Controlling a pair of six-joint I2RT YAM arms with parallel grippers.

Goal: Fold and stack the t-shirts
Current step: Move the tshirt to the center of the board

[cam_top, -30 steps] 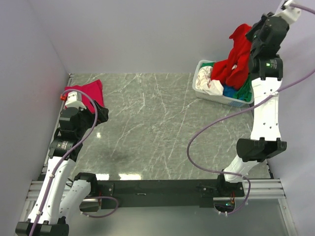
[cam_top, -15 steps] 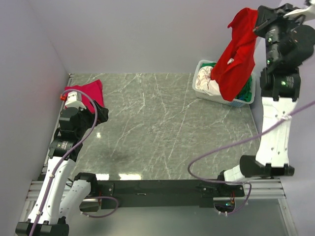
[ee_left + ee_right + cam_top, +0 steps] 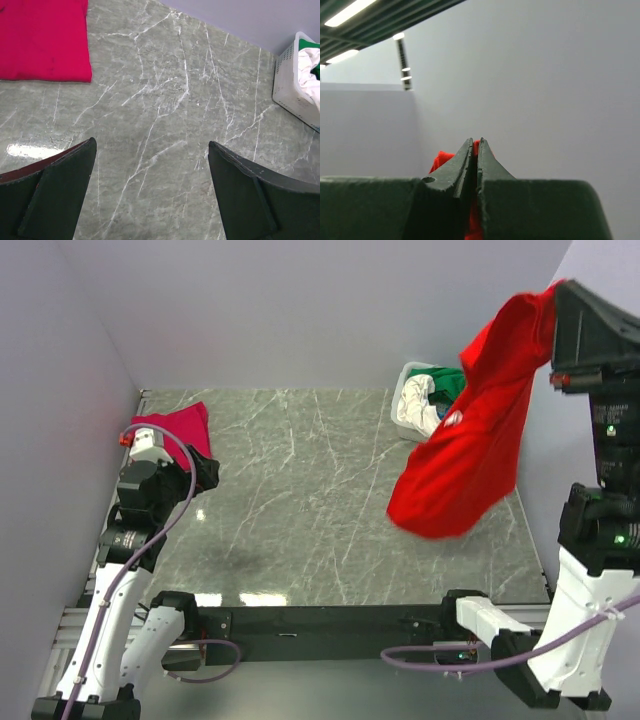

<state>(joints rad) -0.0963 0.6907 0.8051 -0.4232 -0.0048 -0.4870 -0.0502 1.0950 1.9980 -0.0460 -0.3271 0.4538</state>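
Right gripper (image 3: 475, 142): fingers pressed together on a bunch of the red t-shirt (image 3: 470, 450), raised high over the surface (image 3: 300, 490).
Red t-shirt: hangs loose below the right gripper, clear of the surface.
Left gripper (image 3: 151, 144): fingers spread wide, holding nothing, low over the surface.
Magenta t-shirt (image 3: 42, 40): lies flat on the surface, ahead and left of the left gripper.
Basket (image 3: 285, 85): well ahead and right of the left gripper, holding a white t-shirt (image 3: 412, 410) and a green t-shirt (image 3: 450, 385).

Tabletop (image 3: 300, 500): folded t-shirt (image 3: 185, 427) in the far left corner, left claw (image 3: 151, 144) just before it. Basket (image 3: 403, 400) at far right, heaped t-shirts (image 3: 418, 410) inside. Hanging t-shirt (image 3: 470, 450) suspended from the right claw (image 3: 476, 150), above the tabletop, before the basket.
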